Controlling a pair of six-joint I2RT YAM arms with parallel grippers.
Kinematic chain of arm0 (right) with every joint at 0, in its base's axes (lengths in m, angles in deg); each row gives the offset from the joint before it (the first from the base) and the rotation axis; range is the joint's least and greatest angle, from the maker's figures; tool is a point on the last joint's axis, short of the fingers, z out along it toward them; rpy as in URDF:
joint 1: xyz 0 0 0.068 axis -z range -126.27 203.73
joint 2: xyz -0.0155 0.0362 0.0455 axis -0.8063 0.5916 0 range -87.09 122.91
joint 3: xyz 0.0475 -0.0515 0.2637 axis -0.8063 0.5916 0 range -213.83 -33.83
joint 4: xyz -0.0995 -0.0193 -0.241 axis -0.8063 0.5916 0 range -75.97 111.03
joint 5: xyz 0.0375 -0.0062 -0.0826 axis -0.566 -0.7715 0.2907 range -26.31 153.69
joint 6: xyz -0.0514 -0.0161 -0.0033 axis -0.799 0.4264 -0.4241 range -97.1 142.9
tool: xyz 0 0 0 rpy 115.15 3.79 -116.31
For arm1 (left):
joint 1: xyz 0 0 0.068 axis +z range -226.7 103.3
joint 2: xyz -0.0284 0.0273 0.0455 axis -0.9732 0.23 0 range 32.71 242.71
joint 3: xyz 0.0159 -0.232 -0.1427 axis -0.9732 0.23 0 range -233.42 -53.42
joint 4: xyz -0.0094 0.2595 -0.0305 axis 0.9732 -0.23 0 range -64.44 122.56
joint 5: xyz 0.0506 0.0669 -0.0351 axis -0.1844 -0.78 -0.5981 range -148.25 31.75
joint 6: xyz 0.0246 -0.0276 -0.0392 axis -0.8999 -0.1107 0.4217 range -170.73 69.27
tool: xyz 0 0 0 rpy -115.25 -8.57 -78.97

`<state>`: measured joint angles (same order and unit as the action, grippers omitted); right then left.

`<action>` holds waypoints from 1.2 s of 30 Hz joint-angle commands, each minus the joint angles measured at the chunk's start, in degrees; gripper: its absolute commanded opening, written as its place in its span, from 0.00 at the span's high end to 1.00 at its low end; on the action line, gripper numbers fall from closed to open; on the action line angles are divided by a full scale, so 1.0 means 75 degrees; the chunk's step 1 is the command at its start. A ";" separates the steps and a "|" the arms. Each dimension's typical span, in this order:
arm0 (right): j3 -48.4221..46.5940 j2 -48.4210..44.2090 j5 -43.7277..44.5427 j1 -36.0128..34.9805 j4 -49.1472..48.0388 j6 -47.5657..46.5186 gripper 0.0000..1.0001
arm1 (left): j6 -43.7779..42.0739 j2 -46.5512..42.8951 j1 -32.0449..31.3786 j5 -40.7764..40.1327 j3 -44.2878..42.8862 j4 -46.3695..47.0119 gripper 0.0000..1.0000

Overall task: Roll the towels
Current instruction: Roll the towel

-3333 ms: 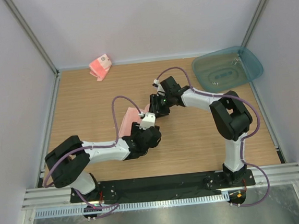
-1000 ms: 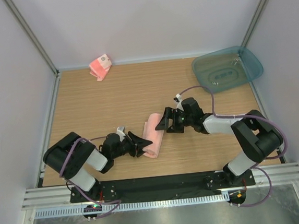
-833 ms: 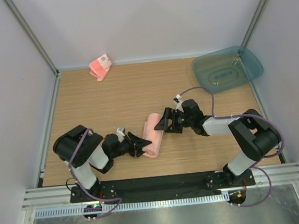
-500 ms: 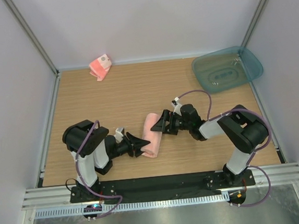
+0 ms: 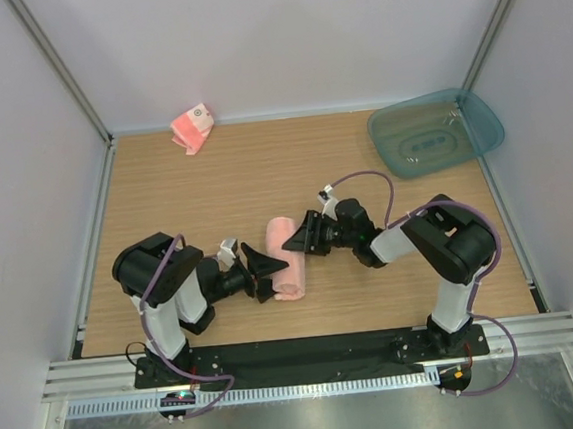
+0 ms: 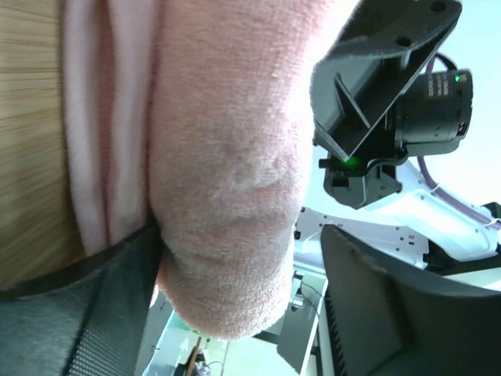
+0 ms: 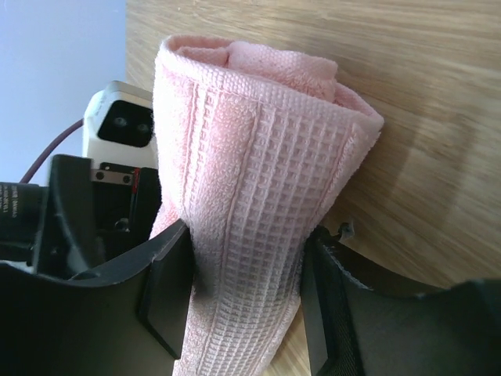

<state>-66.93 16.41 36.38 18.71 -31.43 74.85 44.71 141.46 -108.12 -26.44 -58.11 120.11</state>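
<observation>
While the rolled pink towel point(image 5: 292, 274) lies on the wooden surface point(image 5: 196, 212), it sits right between the two pincers. The right pincer point(image 5: 291, 239) squeezes the far end of the roll, both fingers pressed on the cloth. The left pincer point(image 5: 270, 272) is at the near end with its jaws apart, one finger touching the roll and one off it. The small striped towel point(image 5: 193, 128) lies bunched up far beyond the left pincer.
</observation>
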 commanded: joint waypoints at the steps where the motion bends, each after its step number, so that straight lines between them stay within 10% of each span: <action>1: -0.0343 -0.0089 0.0594 -0.0076 0.1207 -0.0667 0.50 | -0.0267 0.0301 -0.0018 -0.0082 0.0649 -0.2203 0.15; 7: -0.1034 -0.0429 0.0910 -0.0076 0.2695 -0.1452 0.50 | -0.0771 -0.0553 -0.0030 -0.0210 0.0192 -0.3572 0.00; 15: -0.1796 -0.0675 0.1239 -0.0076 0.4194 -0.2472 0.51 | -0.3051 -0.3504 -0.0146 -0.1614 -0.1458 -1.0322 0.00; 21: -0.2242 -0.0605 0.1262 -0.0064 0.4630 -0.2824 0.51 | -0.4051 -0.5195 -0.0147 -0.3104 -0.2632 -1.3204 0.00; 36: -0.2489 -0.0488 0.0876 -0.0076 0.4724 -0.2988 0.50 | -0.5377 -0.5114 -0.0182 -0.3785 -0.3580 -1.2681 0.00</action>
<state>-84.27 12.87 41.65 17.72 2.10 55.68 8.63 101.44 -109.63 -51.75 -81.73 26.72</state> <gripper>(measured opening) 0.496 0.997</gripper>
